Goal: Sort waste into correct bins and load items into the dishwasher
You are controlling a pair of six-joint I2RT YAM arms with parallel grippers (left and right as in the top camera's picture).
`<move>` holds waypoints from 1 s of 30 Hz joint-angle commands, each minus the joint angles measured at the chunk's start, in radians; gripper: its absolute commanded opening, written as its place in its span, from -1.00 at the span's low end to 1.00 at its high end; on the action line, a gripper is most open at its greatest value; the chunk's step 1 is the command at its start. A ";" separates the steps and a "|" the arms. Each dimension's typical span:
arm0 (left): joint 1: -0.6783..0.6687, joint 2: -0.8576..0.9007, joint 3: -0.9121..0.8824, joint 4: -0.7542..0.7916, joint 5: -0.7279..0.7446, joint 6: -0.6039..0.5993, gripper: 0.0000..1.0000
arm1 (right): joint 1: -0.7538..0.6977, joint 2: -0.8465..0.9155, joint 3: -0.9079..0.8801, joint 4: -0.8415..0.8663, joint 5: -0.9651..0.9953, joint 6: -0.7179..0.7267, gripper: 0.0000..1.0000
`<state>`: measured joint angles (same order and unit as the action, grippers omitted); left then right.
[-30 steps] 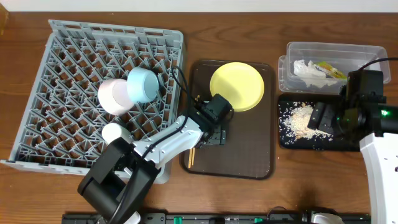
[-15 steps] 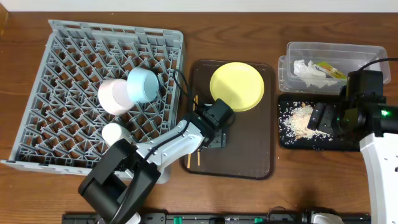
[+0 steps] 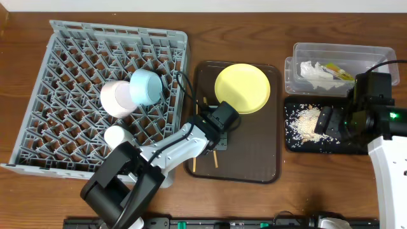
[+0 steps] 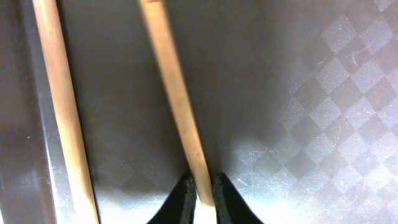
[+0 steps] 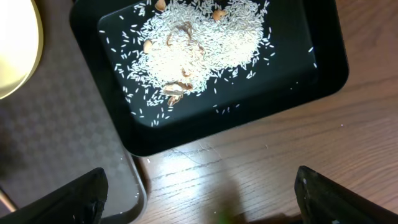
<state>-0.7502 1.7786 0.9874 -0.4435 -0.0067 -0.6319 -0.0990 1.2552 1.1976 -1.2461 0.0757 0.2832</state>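
2 chopsticks [image 4: 177, 112] lie near-parallel on the brown serving tray [image 3: 254, 152]. Your left gripper [image 4: 200, 199] pinches 1 partway along, the other lying free beside it, toward the dish rack [image 3: 63, 76]. Your right gripper [image 5: 208, 199] hangs spread, well apart.

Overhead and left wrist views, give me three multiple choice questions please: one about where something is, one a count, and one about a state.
1. Where does the yellow plate lie?
A. in the grey rack
B. in the clear tub
C. on the dark brown serving tray

2. How many chopsticks show in the left wrist view?
A. two
B. one
C. four

3. How is the left gripper?
A. wide open
B. shut on one of the chopsticks
C. shut on the plate

Answers:
1 C, the overhead view shows the plate resting on that tray.
2 A, two wooden sticks cross that view.
3 B, its fingertips pinch the right-hand stick between them.
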 commanded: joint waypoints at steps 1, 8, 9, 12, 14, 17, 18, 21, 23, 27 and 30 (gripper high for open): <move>-0.003 0.017 -0.019 0.001 -0.013 -0.002 -0.88 | -0.012 -0.010 0.006 -0.003 -0.002 -0.012 0.89; 0.020 -0.037 0.019 -0.051 -0.014 0.014 -0.88 | -0.012 -0.010 0.006 -0.003 -0.001 -0.038 0.88; 0.030 -0.066 0.035 -0.075 -0.013 0.033 -0.87 | -0.012 -0.010 0.006 -0.003 -0.001 -0.038 0.88; 0.062 -0.174 0.092 -0.181 -0.013 0.109 -0.88 | -0.012 -0.010 0.006 -0.003 -0.002 -0.037 0.88; 0.078 -0.230 0.124 -0.235 -0.013 0.165 -0.88 | -0.012 -0.010 0.006 -0.003 -0.002 -0.037 0.88; 0.124 -0.314 0.167 -0.309 -0.013 0.290 -0.88 | -0.012 -0.010 0.006 -0.003 -0.002 -0.037 0.88; 0.143 -0.331 0.171 -0.323 -0.013 0.325 -0.88 | -0.012 -0.010 0.006 -0.003 -0.002 -0.037 0.88; 0.257 -0.362 0.172 -0.354 -0.013 0.409 -0.88 | -0.012 -0.010 0.006 -0.004 -0.002 -0.037 0.88; 0.334 -0.357 0.172 -0.364 -0.013 0.465 -0.88 | -0.012 -0.010 0.006 -0.004 -0.002 -0.037 0.88; 0.426 -0.327 0.171 -0.360 0.003 0.513 -0.88 | -0.012 -0.010 0.006 -0.003 -0.005 -0.037 0.87; 0.441 -0.274 0.171 -0.352 0.040 0.542 -0.88 | -0.012 -0.010 0.006 -0.002 -0.005 -0.037 0.87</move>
<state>-0.3149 1.4521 1.1507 -0.8017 0.0010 -0.1520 -0.0990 1.2552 1.1976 -1.2488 0.0750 0.2550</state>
